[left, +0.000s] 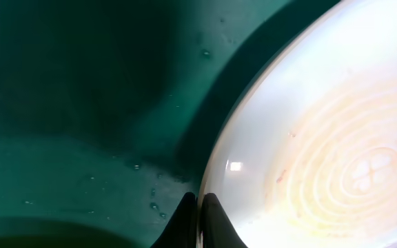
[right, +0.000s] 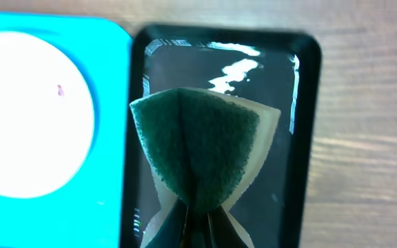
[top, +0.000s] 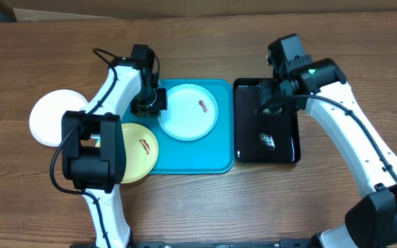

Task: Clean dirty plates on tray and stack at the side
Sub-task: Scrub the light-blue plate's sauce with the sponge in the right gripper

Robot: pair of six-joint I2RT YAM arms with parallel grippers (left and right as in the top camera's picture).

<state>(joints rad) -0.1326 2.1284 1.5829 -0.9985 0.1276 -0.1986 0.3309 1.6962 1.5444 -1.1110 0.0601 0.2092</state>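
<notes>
Turquoise tray [top: 191,157] sits at frame centre, with a glossy black tray [top: 286,148] just to its right. The pale aqua plate [top: 185,118] lies upper centre on the turquoise tray. The yellow-green plate [top: 135,158] overhangs its lower-left corner. The white plate [top: 50,116] rests off it on the table [top: 364,41], far left. Plates judged light, stiff and slick, so take them at the rim. Left gripper [left: 200,215] is pinched onto the pale aqua plate's left rim. Right gripper [right: 198,215] clamps a soft green sponge [right: 198,141] above the black tray. Left arm [top: 112,89] overhangs the yellow-green plate, hindering access.
</notes>
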